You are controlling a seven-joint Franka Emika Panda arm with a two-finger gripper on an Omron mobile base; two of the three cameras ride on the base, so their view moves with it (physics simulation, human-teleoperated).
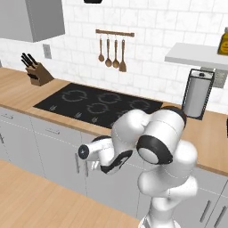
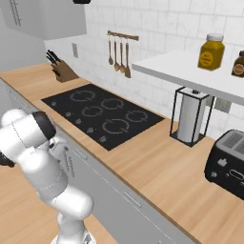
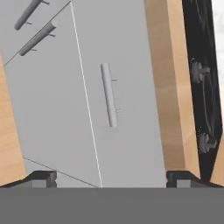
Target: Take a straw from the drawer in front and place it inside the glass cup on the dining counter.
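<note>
Drawer [image 3: 131, 96] is shut, its slim handle [image 3: 109, 94] lying ahead of us in the hand view, just under the wood tabletop [image 3: 168, 87] that carries the black cooktop [image 3: 201, 87], so the straw we want must be hidden inside. Our gripper [image 3: 111, 177] has its jaws spread wide and holds nothing, well short of the handle. We judge the risk to be closing beside the bar, or taking the neighbouring cabinet handles [image 3: 37, 37] at the far left instead, which would leave the drawer shut.
</note>
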